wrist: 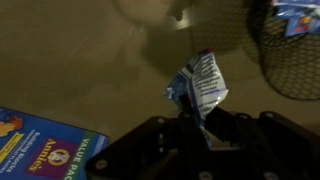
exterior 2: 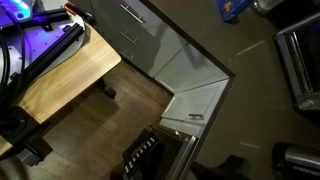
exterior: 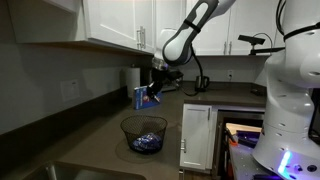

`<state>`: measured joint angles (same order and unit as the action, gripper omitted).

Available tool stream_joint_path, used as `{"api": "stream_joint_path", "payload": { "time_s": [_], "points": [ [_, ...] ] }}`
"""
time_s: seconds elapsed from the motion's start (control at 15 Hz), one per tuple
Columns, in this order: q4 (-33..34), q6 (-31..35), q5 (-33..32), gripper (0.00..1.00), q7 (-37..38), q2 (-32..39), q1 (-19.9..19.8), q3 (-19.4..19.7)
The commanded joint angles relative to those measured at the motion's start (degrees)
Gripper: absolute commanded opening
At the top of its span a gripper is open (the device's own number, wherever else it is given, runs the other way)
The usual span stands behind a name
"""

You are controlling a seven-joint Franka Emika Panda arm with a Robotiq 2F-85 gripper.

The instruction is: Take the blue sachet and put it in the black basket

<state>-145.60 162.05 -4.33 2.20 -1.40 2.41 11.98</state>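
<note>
My gripper (wrist: 196, 118) is shut on a blue and white sachet (wrist: 199, 86), which sticks out crumpled beyond the jaws in the wrist view. In an exterior view the gripper (exterior: 153, 88) hangs above the counter, up and slightly to the right of the black wire basket (exterior: 144, 132). The basket holds several blue sachets (exterior: 146, 141). In the wrist view the basket's mesh rim (wrist: 290, 60) shows at the upper right, apart from the held sachet.
A blue box (exterior: 140, 96) stands on the counter behind the gripper; it also lies at the lower left of the wrist view (wrist: 40, 150). A white cabinet door (exterior: 196, 135) stands right of the basket. A sink edge (exterior: 60, 172) lies at the front left.
</note>
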Motion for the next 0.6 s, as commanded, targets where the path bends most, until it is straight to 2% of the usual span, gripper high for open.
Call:
{"api": "stream_joint_path", "payload": {
  "time_s": [0.0,0.13,0.27,0.47,0.53],
  "points": [
    [-5.3,-7.0,10.4,0.08,-7.6,-9.7,1.1,-5.6],
    [-5.5,-11.7,15.5,0.08,-10.5,-11.8,3.6,-7.1],
    [-5.2,-14.7,17.6,0.08,-12.0,-12.3,5.2,-8.3],
    [-5.4,-15.7,16.2,0.08,-13.0,-10.9,6.2,-10.4],
    [-5.5,-16.0,15.0,0.37,-12.5,-10.2,6.1,-11.2]
  ]
}}
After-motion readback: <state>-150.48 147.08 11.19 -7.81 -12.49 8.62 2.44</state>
